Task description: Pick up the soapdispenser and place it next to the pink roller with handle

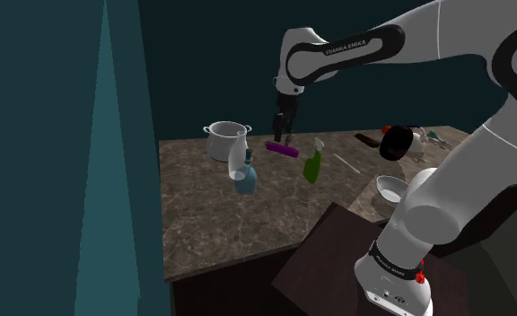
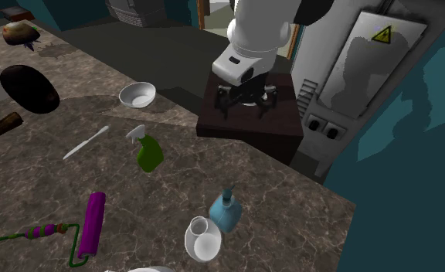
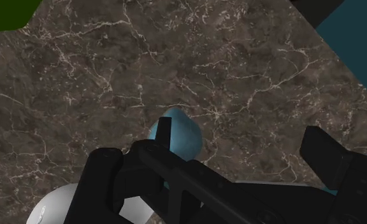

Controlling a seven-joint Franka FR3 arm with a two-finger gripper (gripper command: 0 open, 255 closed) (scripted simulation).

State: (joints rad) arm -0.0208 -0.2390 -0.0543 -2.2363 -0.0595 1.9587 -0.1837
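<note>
The soap dispenser is a small blue bottle with a teal pump, standing upright on the dark marble counter. The roller looks purple, with a green wire frame and a striped handle. My gripper hangs in the air above the counter, in front of the roller in the shoulder view. In the wrist view the gripper is open, and the blue dispenser lies below between the fingers, untouched.
A white vase stands right against the dispenser. A green spray bottle, a white pot, a white bowl and a thin white utensil also sit on the counter. The stand adjoins the counter.
</note>
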